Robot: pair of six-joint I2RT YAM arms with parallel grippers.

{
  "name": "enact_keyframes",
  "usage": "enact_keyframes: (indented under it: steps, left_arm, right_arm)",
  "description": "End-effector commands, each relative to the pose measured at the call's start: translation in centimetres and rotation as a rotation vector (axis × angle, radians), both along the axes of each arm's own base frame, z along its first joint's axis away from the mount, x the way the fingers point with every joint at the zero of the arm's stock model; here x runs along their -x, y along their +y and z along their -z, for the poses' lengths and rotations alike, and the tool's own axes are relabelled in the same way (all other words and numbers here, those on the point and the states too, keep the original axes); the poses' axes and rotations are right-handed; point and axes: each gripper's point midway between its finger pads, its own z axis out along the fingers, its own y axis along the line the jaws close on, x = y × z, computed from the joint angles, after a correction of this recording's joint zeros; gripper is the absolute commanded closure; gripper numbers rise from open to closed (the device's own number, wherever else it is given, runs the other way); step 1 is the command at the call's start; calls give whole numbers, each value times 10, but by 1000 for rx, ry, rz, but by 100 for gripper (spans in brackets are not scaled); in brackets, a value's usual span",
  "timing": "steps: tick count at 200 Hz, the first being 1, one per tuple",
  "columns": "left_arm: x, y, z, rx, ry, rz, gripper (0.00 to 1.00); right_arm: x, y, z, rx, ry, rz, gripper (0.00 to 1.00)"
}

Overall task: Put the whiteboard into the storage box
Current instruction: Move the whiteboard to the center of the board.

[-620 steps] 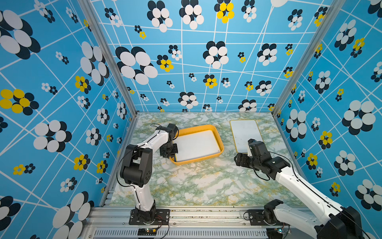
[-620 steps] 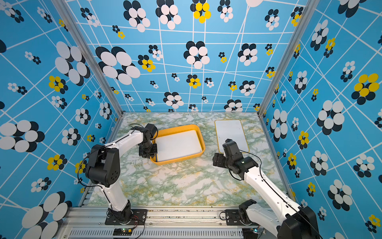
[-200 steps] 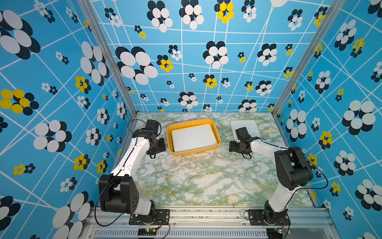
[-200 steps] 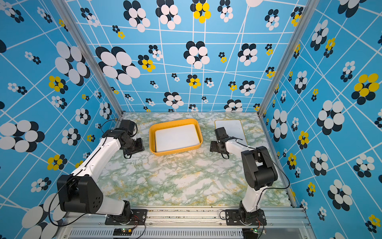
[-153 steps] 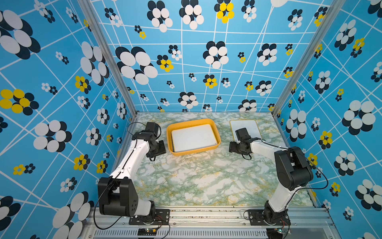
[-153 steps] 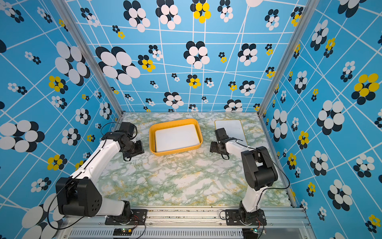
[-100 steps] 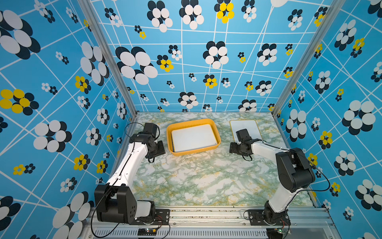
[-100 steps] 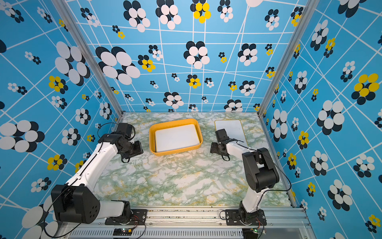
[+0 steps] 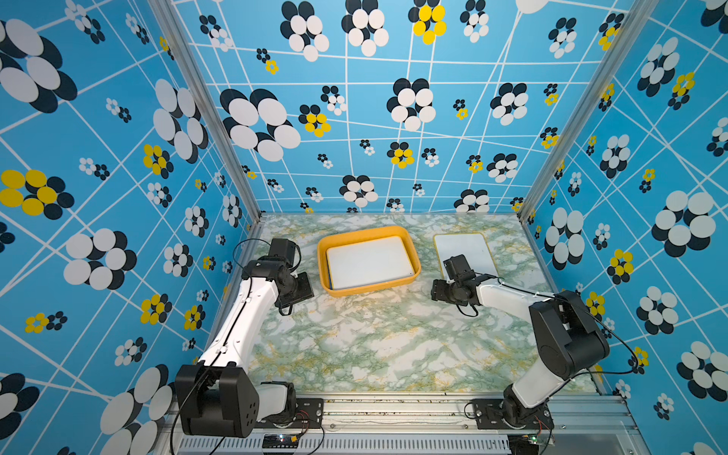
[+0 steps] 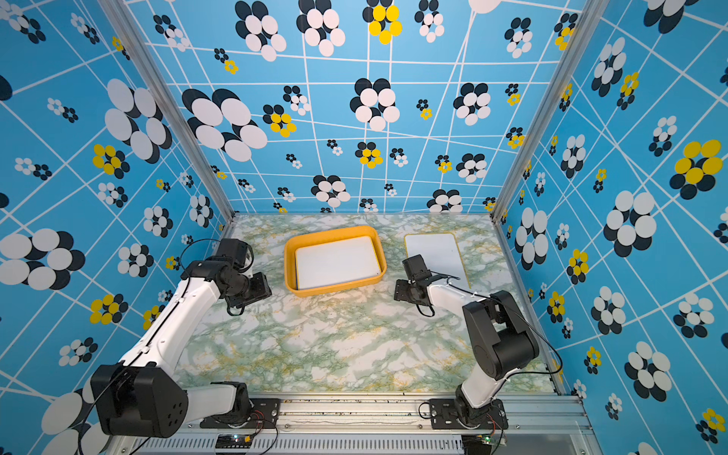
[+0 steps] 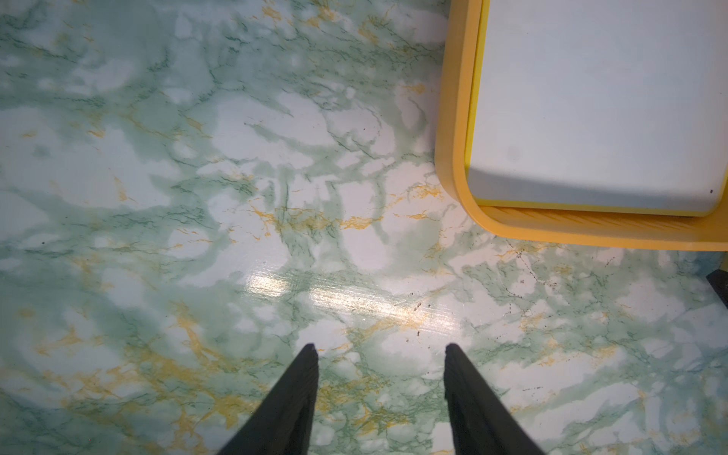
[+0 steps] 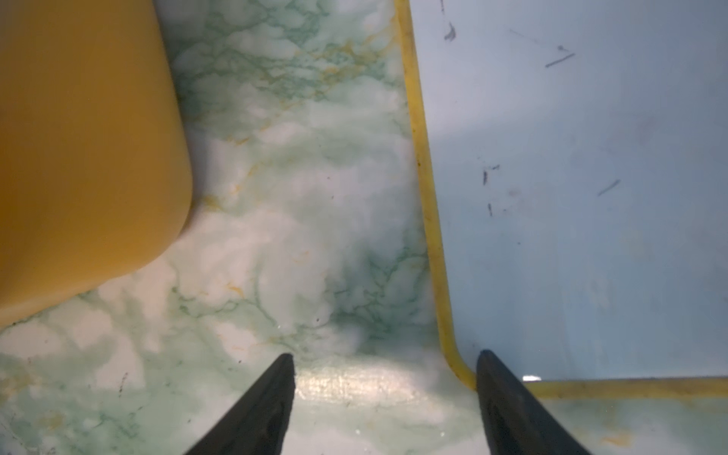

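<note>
Since three seconds ago, your left pincer [image 11: 380, 346] has come off the storage box [image 9: 370, 286] and drawn back to its left, and the box now sits squared, farther back. Nearest you, the glossy green-and-gold marbled table [image 9: 374, 346] lies between both arms. The left arm stretches forward in a long white line, wrist bent down. Its black tapered fingers stand moderately apart over bare marble, holding nothing. The right arm folds at a raised black elbow and reaches leftward. The right pincer [image 12: 385, 354] gapes wider, also empty, one fingertip at the rounded near corner of the yellow-edged whiteboard [image 9: 467, 252]; contact is unclear. That board lies flat on the table, right of the box, its near left corner hidden behind the wrist in both top views. The orange-yellow, round-cornered plastic box holds another whiteboard [image 9: 370, 262] flat inside.
</note>
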Motion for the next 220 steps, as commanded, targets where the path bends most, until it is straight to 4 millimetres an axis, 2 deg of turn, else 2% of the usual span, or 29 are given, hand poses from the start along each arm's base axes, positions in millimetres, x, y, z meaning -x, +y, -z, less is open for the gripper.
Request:
enact_keyframes:
  steps: [1,56,78,137,177,220]
  left_arm:
    - [12,1,-1,17,8,-3,46]
    - [23,5,-2,38,1,-17,45]
    - [27,3,-2,51,-3,-19,45]
    - [45,2,0,64,-2,-25,44]
    - [59,0,2,81,2,-34,44]
    - [70,-17,3,193,2,-39,43]
  right_arm:
    - [84,3,52,-20,316,8,25]
    - [115,39,57,-98,348,-16,26]
    - [121,65,55,-153,344,-42,27]
    - [127,126,36,-243,308,-145,27]
    - [129,162,30,-287,304,-209,27]
    - [126,198,28,-342,303,-266,27]
